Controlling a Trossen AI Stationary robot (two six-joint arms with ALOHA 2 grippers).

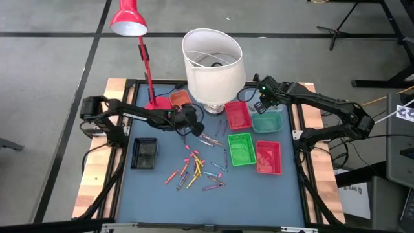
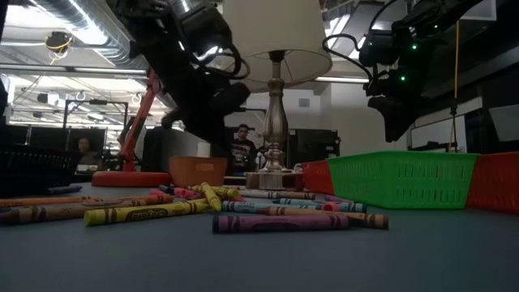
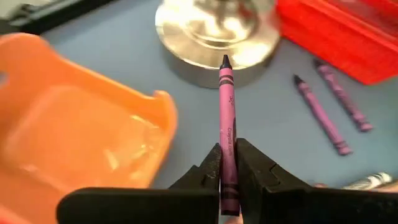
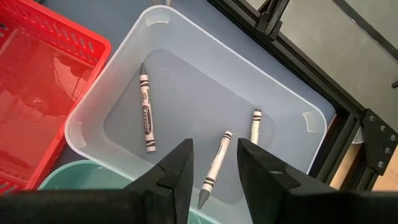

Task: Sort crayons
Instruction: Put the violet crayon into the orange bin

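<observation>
My left gripper (image 3: 227, 152) is shut on a magenta-purple crayon (image 3: 226, 106), above the table between the orange tray (image 3: 74, 130) and the lamp's metal base (image 3: 214, 31). In the high view it (image 1: 187, 120) is left of the lamp. My right gripper (image 4: 215, 149) is open and empty above a clear tray (image 4: 292, 106) at the far right. Three grey-white crayons (image 4: 147, 112) lie on that tray's floor. Many loose crayons (image 1: 197, 165) lie on the blue mat at the middle. My left gripper pinches the crayon's rear part (image 3: 228, 140) between its two fingers. The fingers lie along the crayon. Most of its length sticks out past the fingertips, with the pointed tip (image 3: 224, 61) toward the lamp base. The crayon is lifted clear of the table.
A white-shaded lamp (image 1: 212, 61) and a red desk lamp (image 1: 129, 22) stand at the back. Red (image 1: 237, 115), teal (image 1: 267, 122), green (image 1: 242, 149) and red (image 1: 268, 157) trays sit right of centre. A black tray (image 1: 144, 153) sits left. Two purple crayons (image 3: 320, 115) lie near the lamp base.
</observation>
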